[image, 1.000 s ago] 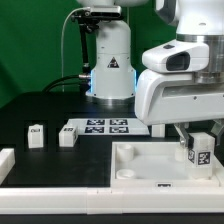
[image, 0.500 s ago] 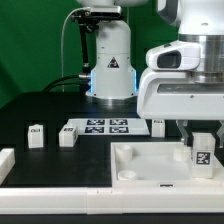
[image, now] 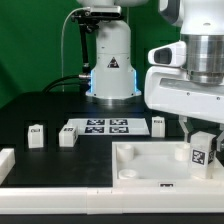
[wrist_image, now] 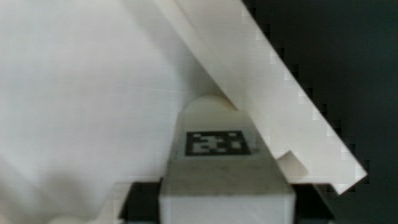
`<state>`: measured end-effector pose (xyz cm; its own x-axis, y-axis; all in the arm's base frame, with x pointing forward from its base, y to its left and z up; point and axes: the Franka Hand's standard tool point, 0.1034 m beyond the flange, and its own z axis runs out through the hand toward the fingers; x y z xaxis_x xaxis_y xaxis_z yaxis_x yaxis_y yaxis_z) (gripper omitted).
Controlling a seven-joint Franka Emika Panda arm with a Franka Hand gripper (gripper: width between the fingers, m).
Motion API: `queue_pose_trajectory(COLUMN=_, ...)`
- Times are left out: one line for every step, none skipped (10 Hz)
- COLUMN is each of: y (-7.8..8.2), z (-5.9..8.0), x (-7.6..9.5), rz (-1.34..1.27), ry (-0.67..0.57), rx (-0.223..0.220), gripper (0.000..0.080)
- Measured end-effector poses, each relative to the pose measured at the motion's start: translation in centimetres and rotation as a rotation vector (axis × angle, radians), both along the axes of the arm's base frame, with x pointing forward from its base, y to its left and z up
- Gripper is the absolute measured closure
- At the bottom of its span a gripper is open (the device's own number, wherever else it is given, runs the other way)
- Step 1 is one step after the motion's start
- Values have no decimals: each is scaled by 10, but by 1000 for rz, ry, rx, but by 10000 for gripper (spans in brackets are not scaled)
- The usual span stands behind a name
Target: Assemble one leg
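My gripper is shut on a leg, a small white block with a black-and-white tag. It holds the leg upright over the near right corner of the large white square panel. In the wrist view the leg sits between my dark fingers, with the panel's surface and its raised rim beyond it. I cannot tell whether the leg touches the panel. Three more legs stand on the table: one at the far left, one beside it, one behind the panel.
The marker board lies flat between the loose legs. The arm's base stands at the back with a cable to its left. A white part lies at the exterior view's left edge.
My gripper has turned with the leg in it, still at the panel's near right corner. The loose legs have not moved.
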<state>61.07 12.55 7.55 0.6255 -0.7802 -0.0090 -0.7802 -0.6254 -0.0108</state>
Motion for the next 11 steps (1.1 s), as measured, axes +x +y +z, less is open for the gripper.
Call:
queue_pose_trajectory(y=0, z=0, x=1, rz=-85, ry=5, rx=2, gripper=508)
queue_pose_trajectory(y=0, z=0, x=2, rz=-172, ry=6, rx=8, gripper=508)
queue_pose_trajectory(y=0, z=0, x=2, rz=-247, ry=6, rx=11, gripper=508)
queue_pose_trajectory(y=0, z=0, x=2, rz=-204, ry=5, rx=11, gripper=508)
queue_pose_trajectory(y=0, z=0, x=2, rz=-184, ry=5, rx=11, gripper=508)
queue_pose_trajectory(y=0, z=0, x=2, rz=-179, ry=3, rx=12, gripper=317)
queue_pose_trajectory(y=0, z=-1, x=2, rz=-146, ry=-1, rx=13, gripper=190)
queue_pose_trajectory(y=-1, z=-1, x=2, rz=-2, ry=-10, rx=11, gripper=190)
queue_pose_trajectory(y=-4, z=-1, x=3, rz=147, ry=-24, rx=9, gripper=159)
queue_pose_trajectory(y=-6, z=-3, x=3, rz=321, ry=-38, rx=6, gripper=159)
queue_pose_trajectory(y=-5, z=-5, x=1, rz=403, ry=-44, rx=4, gripper=151)
